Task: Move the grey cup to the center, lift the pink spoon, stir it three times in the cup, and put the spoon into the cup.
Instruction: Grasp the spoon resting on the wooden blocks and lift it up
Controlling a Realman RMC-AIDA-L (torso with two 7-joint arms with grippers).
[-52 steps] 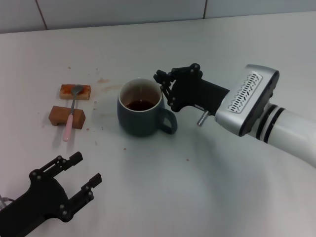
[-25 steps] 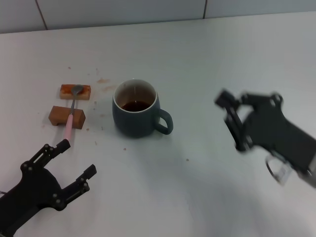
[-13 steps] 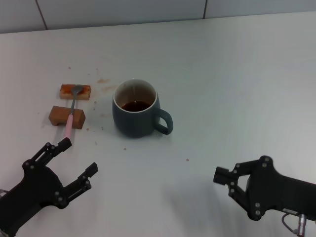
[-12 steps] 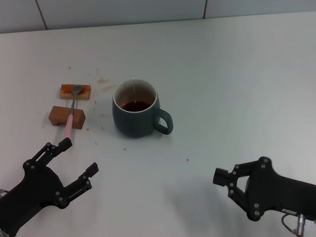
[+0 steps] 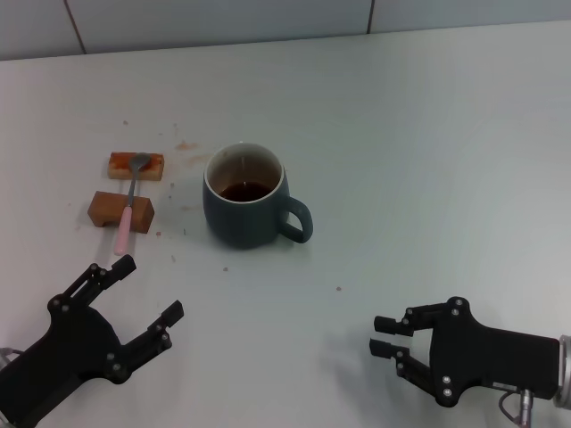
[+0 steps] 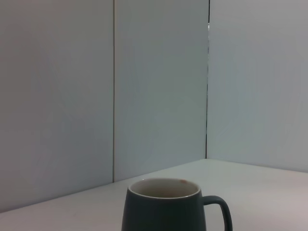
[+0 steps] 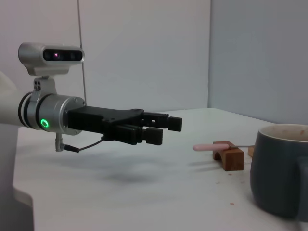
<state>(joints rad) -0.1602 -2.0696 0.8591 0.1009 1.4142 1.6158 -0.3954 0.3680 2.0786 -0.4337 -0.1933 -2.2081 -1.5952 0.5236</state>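
Note:
The grey cup [image 5: 249, 212] stands upright near the table's middle with dark liquid inside and its handle toward my right; it also shows in the left wrist view [image 6: 166, 207] and the right wrist view [image 7: 279, 168]. Left of it lies the pink spoon [image 5: 126, 217], resting across two brown blocks [image 5: 119, 207], bowl end away from me; the spoon [image 7: 211, 146] shows in the right wrist view too. My left gripper [image 5: 147, 290] hovers open near the front left, just short of the spoon's handle end, holding nothing. At the front right my right gripper [image 5: 377, 335] is nearly closed and holds nothing, well away from the cup.
Brown crumbs and stains [image 5: 186, 145] dot the table between the blocks and the cup. A tiled wall [image 5: 223, 18] runs along the table's far edge. In the right wrist view the left gripper [image 7: 161, 129] hangs above the table.
My right gripper left the cup's handle and pulled back to the front right; its fingers have moved slightly apart. The cup stands alone. The left gripper shifted slightly.

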